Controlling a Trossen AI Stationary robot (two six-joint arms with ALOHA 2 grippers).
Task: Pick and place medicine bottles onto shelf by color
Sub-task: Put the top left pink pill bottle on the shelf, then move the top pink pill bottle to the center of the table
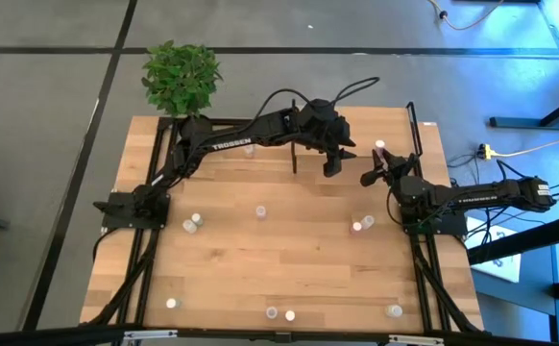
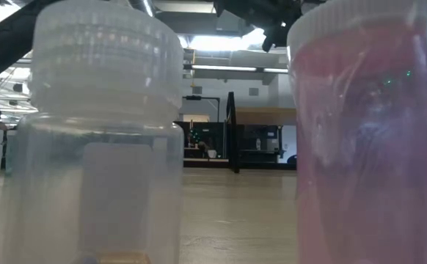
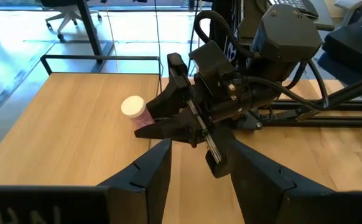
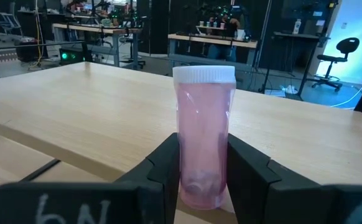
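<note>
Fingers of the right gripper (image 4: 203,163) squeeze a pink bottle (image 4: 203,134), holding it upright over the shelf (image 4: 94,106). Left gripper (image 3: 196,163) hovers close by, open and holding nothing.

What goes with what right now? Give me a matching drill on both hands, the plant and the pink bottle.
Things:
1. left hand
2. right hand
3. leafy green plant
4. pink translucent plastic bottle with white cap

States:
a. beyond the table's far edge
b. open, holding nothing
c. upright between two dark fingers
d. shut on the bottle

Pairs: 1-b, 2-d, 3-a, 4-c
</note>
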